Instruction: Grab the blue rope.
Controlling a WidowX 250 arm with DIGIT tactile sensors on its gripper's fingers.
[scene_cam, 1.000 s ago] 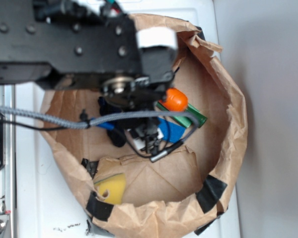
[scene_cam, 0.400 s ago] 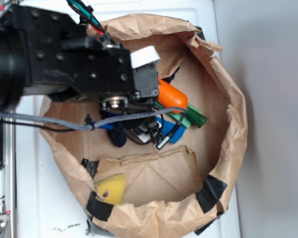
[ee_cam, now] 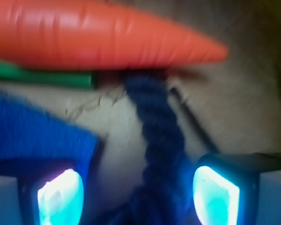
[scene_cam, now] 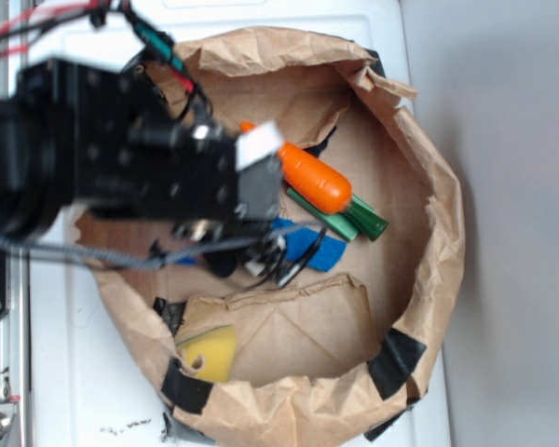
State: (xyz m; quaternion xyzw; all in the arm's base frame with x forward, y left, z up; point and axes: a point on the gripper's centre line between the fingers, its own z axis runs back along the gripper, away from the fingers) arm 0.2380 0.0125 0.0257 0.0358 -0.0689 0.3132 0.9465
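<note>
In the wrist view the blue rope, a thick dark navy twisted cord, runs from under the orange carrot down between my fingers. My gripper is open. Its glowing left pad and right pad stand on either side of the rope, apart from it, with the rope nearer the right pad. In the exterior view my gripper is low inside the paper bag, and the arm hides almost all of the rope.
The carrot lies on a green piece, beside a flat bright blue block. A yellow holed piece sits at the lower left corner of a folded paper flap. The crumpled bag walls, patched with black tape, ring everything.
The arm has come down, in the exterior view uncovering most of the carrot and more of the blue block. The gripper has stayed over the spot where the rope lies.
</note>
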